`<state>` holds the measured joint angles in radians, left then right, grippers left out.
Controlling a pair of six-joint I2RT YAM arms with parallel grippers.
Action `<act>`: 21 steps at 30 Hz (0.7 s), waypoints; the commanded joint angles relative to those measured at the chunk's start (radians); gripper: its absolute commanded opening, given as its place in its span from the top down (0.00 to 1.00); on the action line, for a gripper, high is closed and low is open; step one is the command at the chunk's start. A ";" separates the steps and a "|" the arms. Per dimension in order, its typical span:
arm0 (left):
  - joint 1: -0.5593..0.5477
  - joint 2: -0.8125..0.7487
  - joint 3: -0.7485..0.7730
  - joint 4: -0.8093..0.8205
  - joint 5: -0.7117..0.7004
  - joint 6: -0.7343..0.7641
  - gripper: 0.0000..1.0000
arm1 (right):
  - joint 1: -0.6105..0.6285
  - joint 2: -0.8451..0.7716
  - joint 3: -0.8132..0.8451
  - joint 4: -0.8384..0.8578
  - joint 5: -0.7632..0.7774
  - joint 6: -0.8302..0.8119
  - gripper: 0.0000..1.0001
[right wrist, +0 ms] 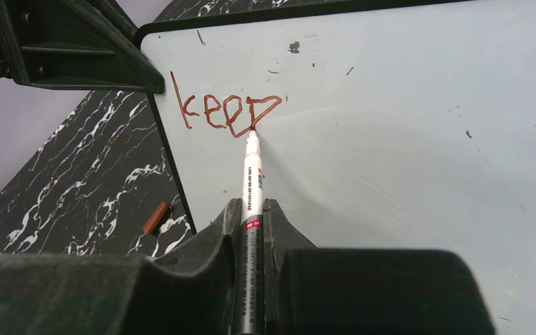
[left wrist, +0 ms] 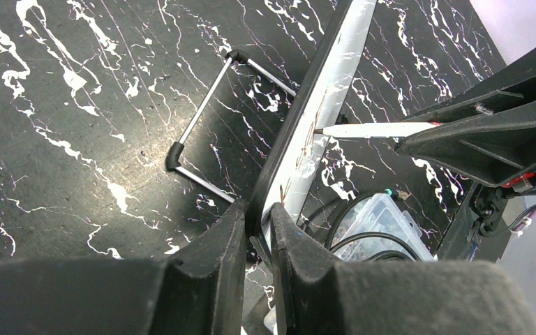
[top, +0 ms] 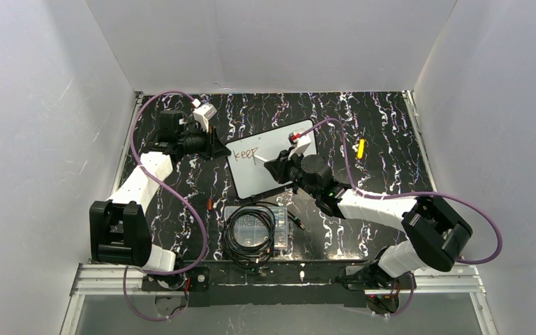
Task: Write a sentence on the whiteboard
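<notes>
Reddish-brown ink on white: the sentence (right wrist: 227,112) reads only "keep", one word near an upper corner of the whiteboard (top: 269,143), and the tip of the marker (right wrist: 252,178) is pressed right at the tail of the p. Right gripper (right wrist: 251,213) is clenched on the marker's barrel, both fingers snug against it, the pen pointing straight out at the board face. Over on the other side, the left gripper (left wrist: 258,227) is pinching the board's black rim at its edge, one finger behind and one in front. The board stands tilted on the black marbled table (top: 391,125), a wire foot (left wrist: 197,122) showing behind it, roughly mid-table between the two arms. A small brown cap (right wrist: 156,217) lies on the table just off the board's edge. Nearer the arm bases, a clear plastic box (top: 251,227) with coiled black cable sits close to the board's near side, and a small yellow object (top: 361,148) lies apart from it, off to the right.
</notes>
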<state>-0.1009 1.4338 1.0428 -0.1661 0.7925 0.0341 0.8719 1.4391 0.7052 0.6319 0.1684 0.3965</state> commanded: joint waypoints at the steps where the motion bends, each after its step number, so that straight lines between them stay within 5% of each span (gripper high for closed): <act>1: 0.006 -0.053 0.026 -0.013 -0.006 0.031 1.00 | -0.002 -0.007 0.002 0.009 0.020 -0.004 0.99; 21: 0.006 -0.044 0.029 -0.015 -0.009 0.020 1.00 | -0.057 -0.204 -0.023 -0.144 -0.018 -0.053 0.99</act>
<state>-0.1009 1.4322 1.0428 -0.1696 0.7948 0.0338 0.8558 1.2789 0.7044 0.4938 0.1501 0.3645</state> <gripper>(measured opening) 0.148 0.215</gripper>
